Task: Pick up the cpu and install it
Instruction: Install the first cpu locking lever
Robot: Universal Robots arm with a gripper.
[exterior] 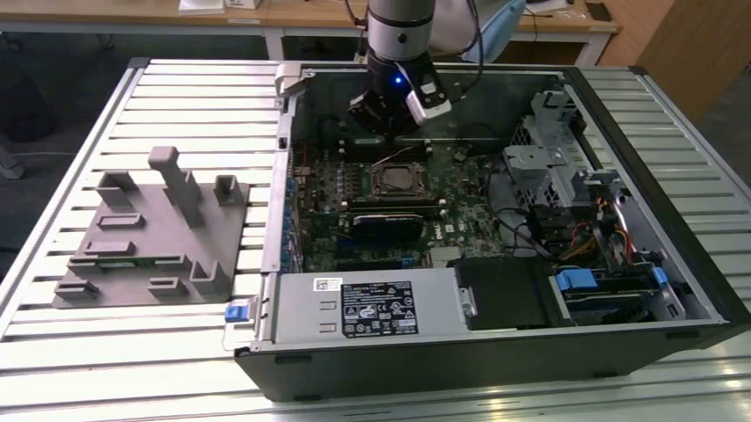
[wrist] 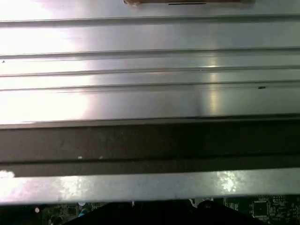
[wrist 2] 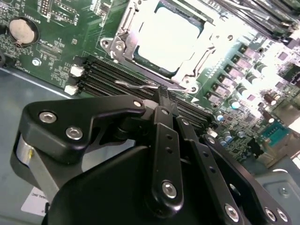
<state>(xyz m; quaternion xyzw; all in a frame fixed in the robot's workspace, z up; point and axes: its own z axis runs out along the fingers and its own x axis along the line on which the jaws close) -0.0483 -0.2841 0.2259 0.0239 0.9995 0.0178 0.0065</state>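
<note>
cpu (wrist 2: 166,40) seated flat inside the socket frame (wrist 2: 123,35) on the motherboard (wrist 2: 47,47). tool (wrist 2: 161,96) clenched with nothing between its tips, hovering just beside the socket frame.

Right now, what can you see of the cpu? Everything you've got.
The cpu is a thin flat square with a pale silvery-white metal face, washed bright by glare in the second wrist view. It lies flat in the motherboard's square socket, ringed by the socket's metal frame, whose thin wire lever runs along the side nearest the gripper. The gripper is beside the socket and does not touch the chip. In the exterior view the socket sits mid-board, just below the arm's wrist.
</note>
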